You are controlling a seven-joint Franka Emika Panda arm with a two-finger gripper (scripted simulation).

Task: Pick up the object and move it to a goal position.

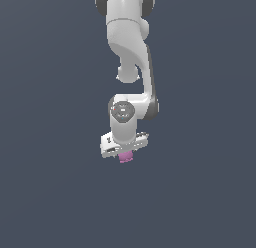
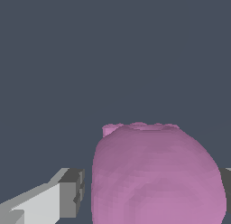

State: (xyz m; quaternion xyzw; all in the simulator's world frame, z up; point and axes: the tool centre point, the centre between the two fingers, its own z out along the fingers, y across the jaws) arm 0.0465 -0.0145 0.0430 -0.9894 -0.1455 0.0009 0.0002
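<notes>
The object (image 2: 158, 178) is a pink-purple rounded lump that nearly fills the space between my two grey fingertips (image 2: 72, 191) in the wrist view. The other fingertip just shows at the frame's edge, against the object's far side. In the exterior view the object (image 1: 126, 157) pokes out just below the white gripper (image 1: 125, 153), which points straight down from the arm. The gripper is open around the object, with one finger on each side. Only a thin dark sliver shows beside one finger. The object's upper part is hidden by the hand in the exterior view.
A plain dark grey-blue surface (image 1: 50, 192) lies all around in both views. The white arm (image 1: 130, 42) rises from the gripper towards the exterior view's top. No other objects or marker show.
</notes>
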